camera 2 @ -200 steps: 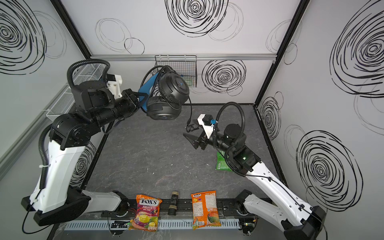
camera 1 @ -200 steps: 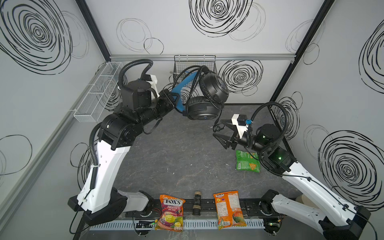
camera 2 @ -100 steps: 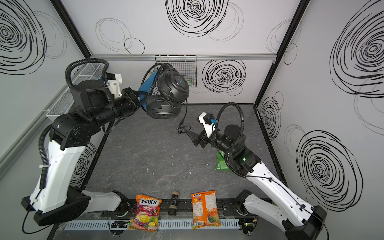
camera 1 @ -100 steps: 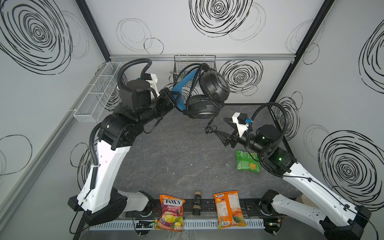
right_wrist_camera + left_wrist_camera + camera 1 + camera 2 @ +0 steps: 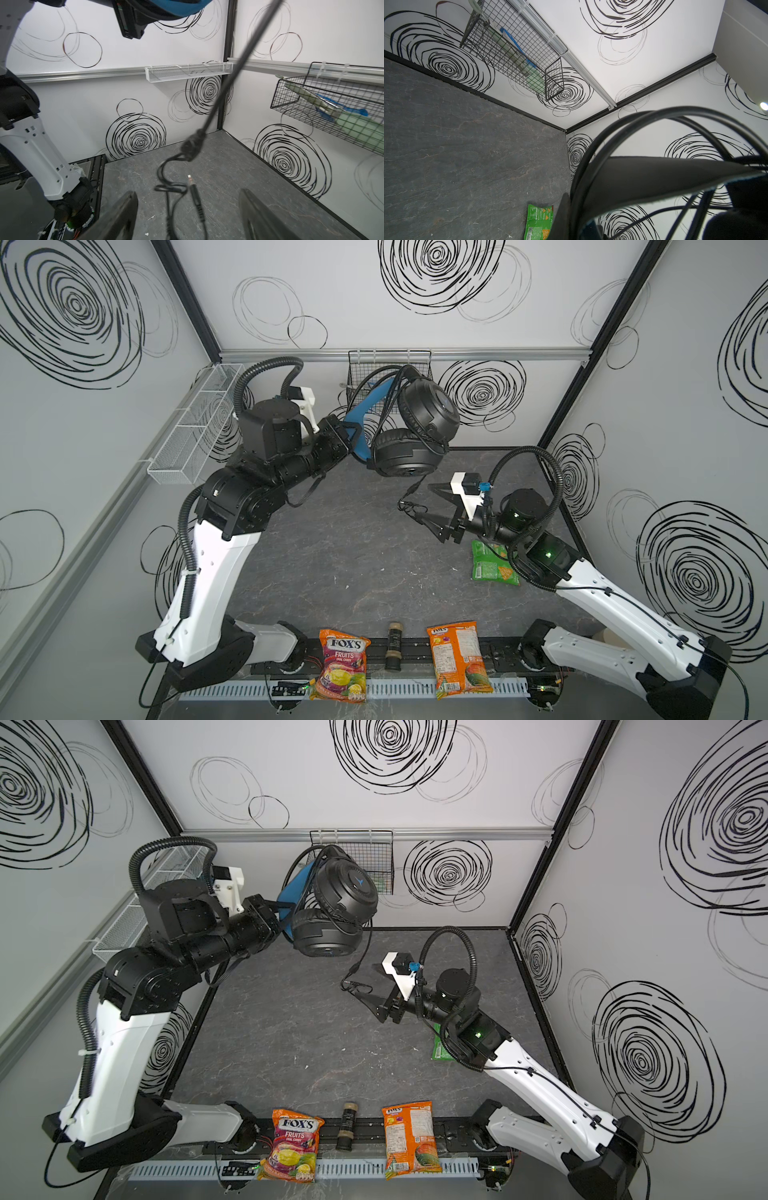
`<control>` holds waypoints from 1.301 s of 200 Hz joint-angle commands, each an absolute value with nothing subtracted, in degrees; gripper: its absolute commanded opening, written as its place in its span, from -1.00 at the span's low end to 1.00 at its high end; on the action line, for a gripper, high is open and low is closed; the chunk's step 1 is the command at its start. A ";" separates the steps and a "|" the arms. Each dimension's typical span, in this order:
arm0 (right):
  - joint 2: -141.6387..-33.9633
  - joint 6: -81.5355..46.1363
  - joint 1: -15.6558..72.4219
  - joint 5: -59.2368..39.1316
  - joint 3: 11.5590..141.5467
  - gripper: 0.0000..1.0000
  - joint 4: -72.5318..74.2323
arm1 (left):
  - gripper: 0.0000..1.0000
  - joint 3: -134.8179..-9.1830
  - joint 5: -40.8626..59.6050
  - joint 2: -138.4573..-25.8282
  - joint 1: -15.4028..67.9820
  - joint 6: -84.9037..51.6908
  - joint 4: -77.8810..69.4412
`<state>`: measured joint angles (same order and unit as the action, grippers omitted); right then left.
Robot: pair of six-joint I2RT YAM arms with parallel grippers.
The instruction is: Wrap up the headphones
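The black headphones (image 5: 428, 412) (image 5: 345, 894) hang in the air above the back of the table, earcups stacked and cable looped round them. My left gripper (image 5: 351, 435) (image 5: 277, 914) is shut on their blue strap; in the left wrist view the strap (image 5: 654, 172) and wire headband (image 5: 612, 135) fill the space in front of my left gripper (image 5: 577, 228). The cable's loose end (image 5: 409, 494) (image 5: 353, 974) dangles from the lower earcup. My right gripper (image 5: 424, 502) (image 5: 365, 982) (image 5: 188, 193) is open, with the plug (image 5: 194, 191) hanging between its fingers, untouched.
A green snack bag (image 5: 494, 568) (image 5: 538, 222) lies under the right arm. A black wire basket (image 5: 386, 364) hangs on the back wall behind the headphones, a white mesh shelf (image 5: 195, 423) on the left wall. Two snack bags (image 5: 343, 664) (image 5: 457, 659) and a small bottle (image 5: 394, 645) line the front edge.
My right gripper has moved a little left, staying open, so the dangling cable end now hangs between its fingers. The headphones are still in the left gripper's hold.
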<state>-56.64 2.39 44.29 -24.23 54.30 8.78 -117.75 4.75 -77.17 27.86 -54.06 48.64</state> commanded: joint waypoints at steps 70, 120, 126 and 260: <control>-54.79 3.92 46.10 -11.79 53.40 0.58 9.17 | -1.00 -118.35 6.16 -75.79 27.97 -56.73 40.78; -52.21 7.20 45.60 -8.05 52.84 0.58 5.14 | -1.00 -116.78 6.45 -75.39 27.95 -57.09 39.74; -52.06 7.59 45.56 -8.00 52.78 0.57 4.72 | -1.00 -116.80 6.47 -75.39 27.95 -57.07 39.67; -57.87 9.91 45.57 -12.07 53.66 0.57 7.11 | -1.00 -116.70 6.50 -74.54 28.14 -57.20 39.95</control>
